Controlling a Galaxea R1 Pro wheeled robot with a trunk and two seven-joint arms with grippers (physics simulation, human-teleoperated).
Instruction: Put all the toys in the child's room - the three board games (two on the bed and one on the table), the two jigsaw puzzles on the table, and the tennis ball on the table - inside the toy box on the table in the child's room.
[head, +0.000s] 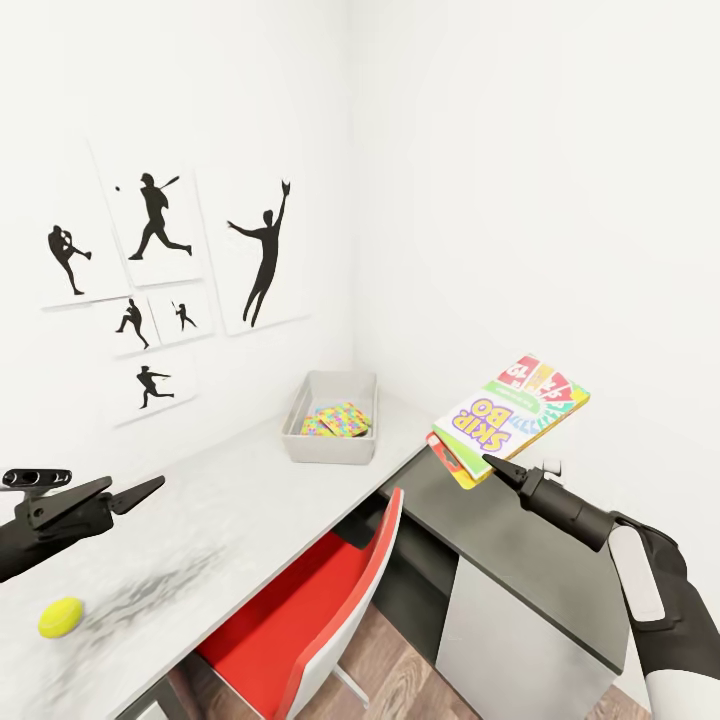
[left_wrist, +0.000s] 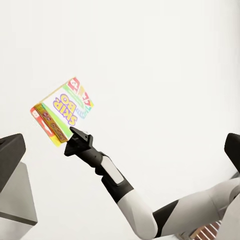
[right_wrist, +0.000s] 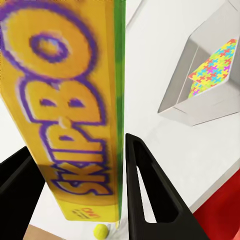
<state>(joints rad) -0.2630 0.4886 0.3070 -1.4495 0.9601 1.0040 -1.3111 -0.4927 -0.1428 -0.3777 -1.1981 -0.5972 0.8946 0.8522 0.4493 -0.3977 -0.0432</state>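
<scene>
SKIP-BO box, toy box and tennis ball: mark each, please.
SKIP-BO box (head: 500, 420), head view, printed top face.
Toy box (head: 328, 447), head view, near outer wall.
Tennis ball (head: 61, 617), head view, centre of the ball.

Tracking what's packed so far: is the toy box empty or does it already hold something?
Not empty. The toy box on the table holds multicoloured jigsaw puzzles; the right wrist view also shows them inside. How many sheets, cannot tell.

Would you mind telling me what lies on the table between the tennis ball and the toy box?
In the head view, nothing: bare speckled table runs from the tennis ball to the toy box.
</scene>
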